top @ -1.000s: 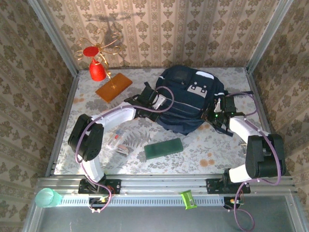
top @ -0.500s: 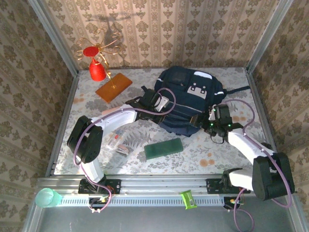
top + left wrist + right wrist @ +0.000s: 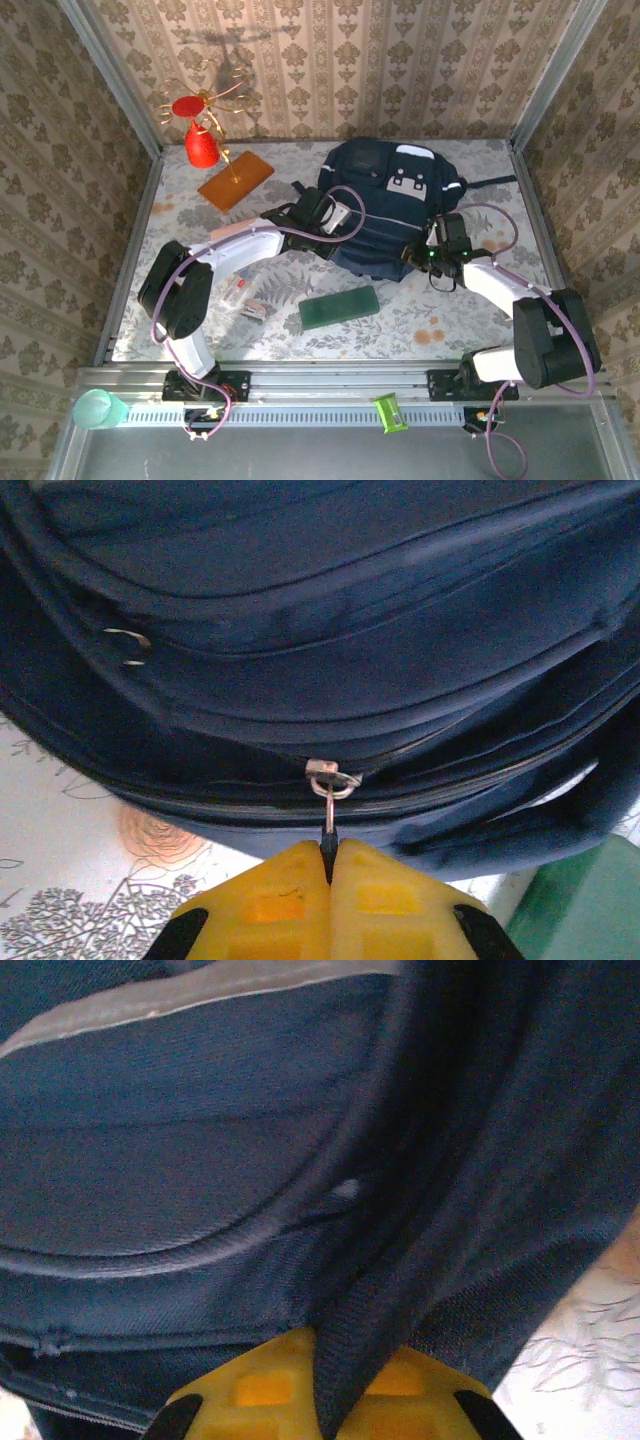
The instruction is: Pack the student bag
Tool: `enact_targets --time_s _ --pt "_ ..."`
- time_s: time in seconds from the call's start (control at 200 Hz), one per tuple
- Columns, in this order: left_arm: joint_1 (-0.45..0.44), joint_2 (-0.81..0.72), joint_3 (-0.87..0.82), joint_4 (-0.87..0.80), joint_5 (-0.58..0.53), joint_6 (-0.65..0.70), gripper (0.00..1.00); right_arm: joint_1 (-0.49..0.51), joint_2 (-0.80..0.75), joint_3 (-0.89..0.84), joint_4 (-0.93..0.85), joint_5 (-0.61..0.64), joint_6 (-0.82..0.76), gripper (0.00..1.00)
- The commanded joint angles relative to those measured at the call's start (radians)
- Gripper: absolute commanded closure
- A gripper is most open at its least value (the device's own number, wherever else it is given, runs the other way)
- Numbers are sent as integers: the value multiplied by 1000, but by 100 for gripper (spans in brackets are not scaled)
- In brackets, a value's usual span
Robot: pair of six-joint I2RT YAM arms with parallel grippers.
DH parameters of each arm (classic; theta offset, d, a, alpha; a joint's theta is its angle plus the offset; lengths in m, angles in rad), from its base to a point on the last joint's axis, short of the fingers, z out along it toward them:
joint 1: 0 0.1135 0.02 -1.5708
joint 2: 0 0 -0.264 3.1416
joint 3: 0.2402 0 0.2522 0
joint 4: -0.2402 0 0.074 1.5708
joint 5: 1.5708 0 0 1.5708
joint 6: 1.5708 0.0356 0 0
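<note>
**Top, left-wrist and right-wrist views.** The student bag (image 3: 395,200) is laid flat on the far right part of the tabletop (image 3: 450,310), with its front pockets upward. The left claw (image 3: 328,858) is closed on the metal zipper pull (image 3: 329,805) at the bag's near edge. The right claw (image 3: 352,1360) is pinched on a fold of the bag's navy fabric at its near right side. No open compartment is seen. A green flat case (image 3: 340,307), a small clear packet (image 3: 246,297) and another small item are left outside on the tabletop, near the bag. Packing is judged barely begun: the zip is yet to be drawn open, and the 3 loose items are yet to be put in.
</note>
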Motion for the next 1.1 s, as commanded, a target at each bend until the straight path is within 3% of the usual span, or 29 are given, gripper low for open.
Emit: enact_targets --time_s 0.0,0.2,0.3,0.485,0.655,0.79,1.03,1.095 --pt "43 -58 -21 -90 -143 48 100 -85 -41 -11 -25 67 -76 98" --pt "116 -92 -48 -57 -115 48 100 -211 -94 -8 -75 34 -110 100" --pt "117 -89 -45 -34 -33 56 100 -219 -77 21 -66 -19 -99 91" --pt "105 -88 -41 49 158 -19 100 -217 -52 74 -116 -61 -118 54" --pt "78 -85 -36 66 158 -44 100 -164 -132 24 -195 -53 -118 26" --pt "68 -72 -29 65 154 -43 100 -52 -223 -57 -208 4 -53 10" --pt "57 -66 -21 54 141 -32 100 122 -155 -109 -23 29 90 5" --pt "56 -69 -24 51 135 -30 100 141 -118 -98 11 43 103 12"
